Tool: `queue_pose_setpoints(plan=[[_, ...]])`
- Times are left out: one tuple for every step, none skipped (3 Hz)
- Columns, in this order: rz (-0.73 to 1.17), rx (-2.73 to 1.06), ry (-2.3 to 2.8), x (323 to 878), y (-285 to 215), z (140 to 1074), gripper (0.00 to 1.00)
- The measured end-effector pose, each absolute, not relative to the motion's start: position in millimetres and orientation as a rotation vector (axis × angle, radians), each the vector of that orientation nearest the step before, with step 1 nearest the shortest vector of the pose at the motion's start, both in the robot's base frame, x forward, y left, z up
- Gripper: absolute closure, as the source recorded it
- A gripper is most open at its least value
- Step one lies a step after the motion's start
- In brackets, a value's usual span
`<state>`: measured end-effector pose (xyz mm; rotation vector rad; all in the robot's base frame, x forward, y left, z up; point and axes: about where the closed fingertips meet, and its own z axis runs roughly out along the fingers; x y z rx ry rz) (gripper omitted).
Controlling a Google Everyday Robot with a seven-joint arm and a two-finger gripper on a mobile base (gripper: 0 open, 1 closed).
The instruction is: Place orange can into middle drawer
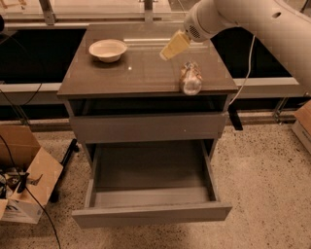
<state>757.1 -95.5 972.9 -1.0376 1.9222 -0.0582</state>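
Gripper (pixel 170 50) near orange can (pixel 190 78) on cabinet (pixel 131 73), apart.

This looks like a robotics lab or test bay, not a home. A white robot arm (pixel 252 19) enters from the upper right, its gripper (pixel 175 45) hanging over the back right of a plain grey drawer cabinet (pixel 146 73) that stands alone at centre frame. The floor (pixel 262 194) is bare speckled stone. An open cardboard box (pixel 29 170) of gear sits at lower left, a loose cable (pixel 249 63) hangs at right, and metal posts (pixel 47 10) line the top edge.
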Motion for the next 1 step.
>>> queue_pose_setpoints(plan=[[-0.058, -1.038, 1.922, 757.1, -95.5, 972.9, 0.0]])
